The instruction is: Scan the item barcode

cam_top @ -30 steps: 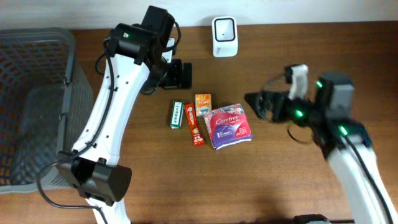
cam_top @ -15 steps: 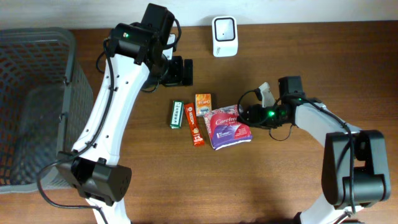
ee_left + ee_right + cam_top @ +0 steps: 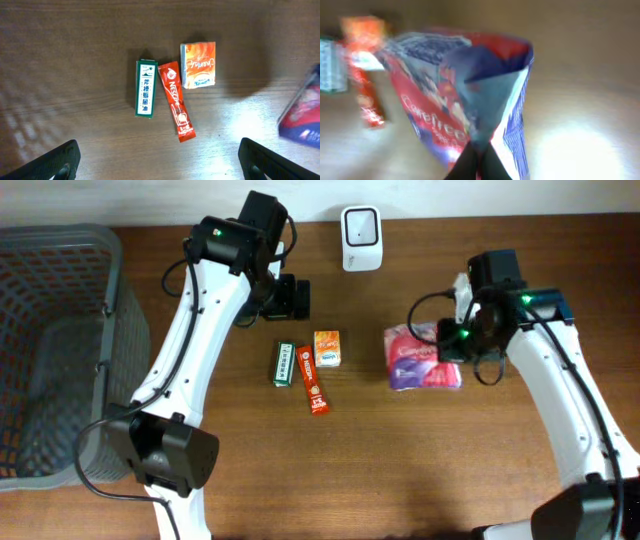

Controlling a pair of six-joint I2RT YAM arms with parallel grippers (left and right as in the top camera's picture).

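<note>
Brown wooden table (image 3: pixel 250 480), with a grey mesh basket (image 3: pixel 50 350) at its left edge and a white scanner (image 3: pixel 360 238) at the far edge. The right hand (image 3: pixel 452 348) is clenched on one edge of the purple pad packet (image 3: pixel 420 358), which sits right of the scanner and nearer the front. Left of it and apart lie an orange box (image 3: pixel 327 348), a red sachet (image 3: pixel 314 386) and a green box (image 3: pixel 285 364). The left hand (image 3: pixel 292 298) hovers spread wide above them, grasping nothing.

The claw (image 3: pixel 479 164) pinches a blurred Carefree pack (image 3: pixel 447 92).
</note>
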